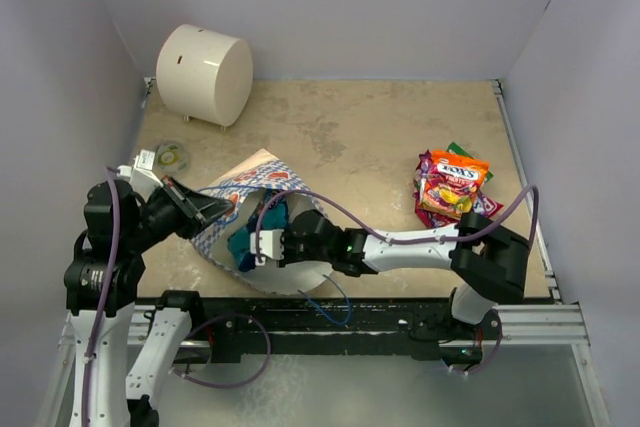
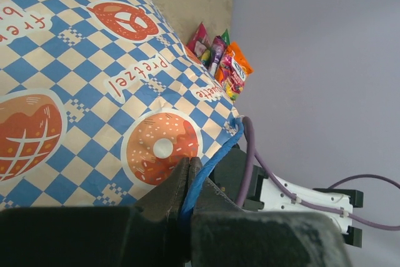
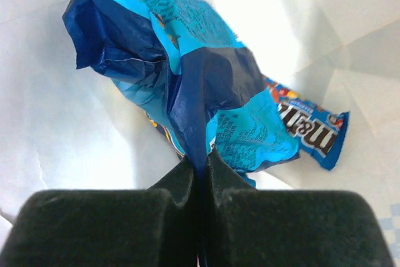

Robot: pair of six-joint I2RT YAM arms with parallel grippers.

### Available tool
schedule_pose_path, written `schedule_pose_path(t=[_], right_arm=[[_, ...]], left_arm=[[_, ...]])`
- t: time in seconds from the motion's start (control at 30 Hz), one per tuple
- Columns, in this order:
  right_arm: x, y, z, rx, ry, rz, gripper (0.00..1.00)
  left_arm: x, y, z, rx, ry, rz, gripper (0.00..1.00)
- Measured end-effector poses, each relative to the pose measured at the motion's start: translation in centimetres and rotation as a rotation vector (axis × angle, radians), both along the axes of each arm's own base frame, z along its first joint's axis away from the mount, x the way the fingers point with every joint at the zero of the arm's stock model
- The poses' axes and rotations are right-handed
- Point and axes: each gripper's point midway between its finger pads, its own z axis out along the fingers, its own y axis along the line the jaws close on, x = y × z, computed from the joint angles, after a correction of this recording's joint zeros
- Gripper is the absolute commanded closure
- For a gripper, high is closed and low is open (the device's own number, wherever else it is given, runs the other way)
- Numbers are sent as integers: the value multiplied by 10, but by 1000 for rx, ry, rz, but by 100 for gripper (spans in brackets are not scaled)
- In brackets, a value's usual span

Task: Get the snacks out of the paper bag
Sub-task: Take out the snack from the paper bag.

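Note:
The blue-and-white checked paper bag (image 1: 262,175) lies on its side at the near left, mouth toward the right arm; its pretzel and doughnut prints fill the left wrist view (image 2: 94,79). My left gripper (image 2: 188,166) is shut on the bag's blue cord handle (image 2: 212,157). My right gripper (image 3: 201,162) is inside the bag's mouth, shut on a crinkled blue snack packet (image 3: 187,73). Another blue packet (image 3: 312,129) lies behind it on the cream lining. In the top view the right gripper (image 1: 268,244) sits at the bag opening by the blue packets (image 1: 243,244).
A pile of snacks (image 1: 452,185) in orange, magenta and purple lies at the right of the table, also in the left wrist view (image 2: 222,60). A large cream cylinder (image 1: 205,74) stands at the back left. A small round disc (image 1: 170,157) lies near the left wall.

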Motion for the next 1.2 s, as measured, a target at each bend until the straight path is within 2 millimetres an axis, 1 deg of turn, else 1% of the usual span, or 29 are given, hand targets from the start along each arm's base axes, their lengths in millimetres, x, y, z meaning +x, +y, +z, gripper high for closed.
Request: schedule_pose_path(t=[0.1, 0.2, 0.43, 0.6, 0.83, 0.9, 0.97, 1.03, 1.07, 1.1, 1.2], right_arm=[[-2, 7, 13, 32, 5, 22, 100], [-7, 6, 25, 60, 33, 37, 100], [-17, 1, 74, 189, 92, 9, 100], [-26, -9, 104, 247, 119, 14, 100], [-49, -36, 147, 293, 182, 39, 100], [-53, -42, 165, 309, 208, 28, 100], [-57, -49, 191, 335, 224, 21, 100], [-60, -56, 217, 370, 226, 19, 100], [-62, -62, 235, 396, 223, 20, 100], [-64, -68, 249, 419, 217, 21, 100], [-67, -90, 294, 510, 194, -9, 100]], left_arm=[[7, 3, -4, 16, 19, 19, 100], [8, 5, -3, 26, 13, 32, 100], [9, 8, 2, 37, -7, 47, 100], [11, 11, 0, 48, 0, 67, 100], [12, 17, -2, 68, 11, 101, 100], [14, 18, -3, 72, 13, 108, 100], [15, 20, -4, 79, 15, 121, 100], [17, 21, -5, 83, 16, 130, 100], [17, 22, -5, 87, 18, 136, 100], [18, 23, -6, 90, 19, 143, 100], [19, 26, -7, 99, 23, 155, 100]])
